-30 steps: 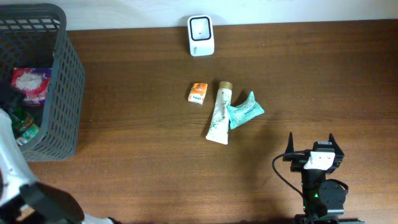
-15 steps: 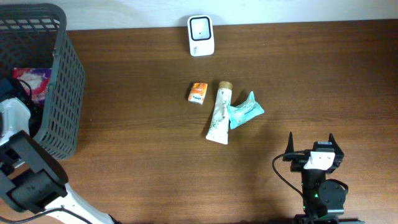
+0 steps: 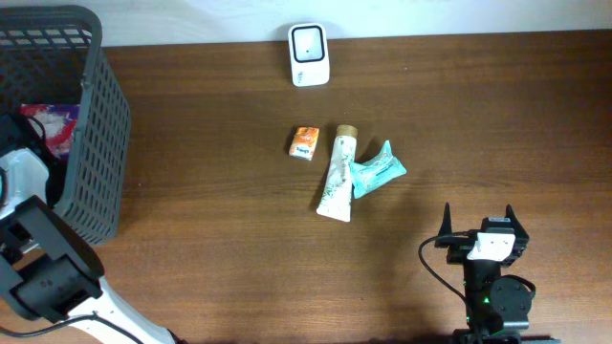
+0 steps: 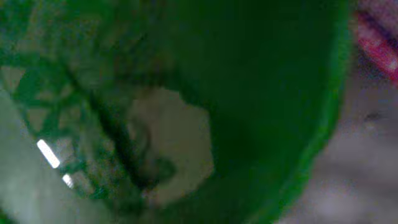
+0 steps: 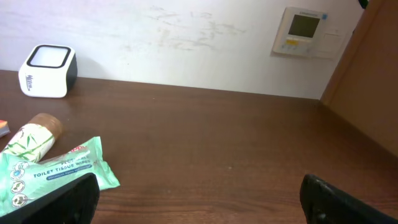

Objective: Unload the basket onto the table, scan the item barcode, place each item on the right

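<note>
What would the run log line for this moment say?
left gripper shut inside basket, green item fills its camera, grip unconfirmed | right gripper open, parked | tube, wipes pack, orange box on table | scanner untouched

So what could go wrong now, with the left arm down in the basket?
The left wrist view shows only a blurred green item, so the grip cannot be confirmed; it may slip on lifting. The left arm stands close to the basket wall and may drag it.
</note>
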Controlling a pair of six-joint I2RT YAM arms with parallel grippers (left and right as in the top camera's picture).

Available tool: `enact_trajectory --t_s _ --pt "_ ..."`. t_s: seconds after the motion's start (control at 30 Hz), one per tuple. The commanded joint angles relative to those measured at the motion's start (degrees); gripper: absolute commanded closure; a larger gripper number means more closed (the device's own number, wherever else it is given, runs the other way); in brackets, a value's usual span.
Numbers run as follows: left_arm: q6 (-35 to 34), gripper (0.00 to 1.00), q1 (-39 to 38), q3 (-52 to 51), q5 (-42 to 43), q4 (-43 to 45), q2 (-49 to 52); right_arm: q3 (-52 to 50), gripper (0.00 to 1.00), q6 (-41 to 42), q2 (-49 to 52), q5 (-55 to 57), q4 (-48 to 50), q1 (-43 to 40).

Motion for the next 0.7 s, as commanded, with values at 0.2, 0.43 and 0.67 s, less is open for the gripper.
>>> enact_trajectory --t_s 0.2,0.43,0.67 --pt "-9.05 1.00 0.31 5.05 37.20 -1.27 -27.61 -0.48 0.01 -0.22 -0.26 0.92 -0.17 -0.22" --pt "-21.64 1.00 -12.22 5.03 56.70 6.10 -40.04 -0.48 0.01 -0.22 -0.26 0.92 -0.17 -0.22" --pt "-9.29 1.00 -52.41 4.94 22.51 5.70 -28.96 -0.48 0.01 -0.22 -0.26 0.92 -0.17 -0.22"
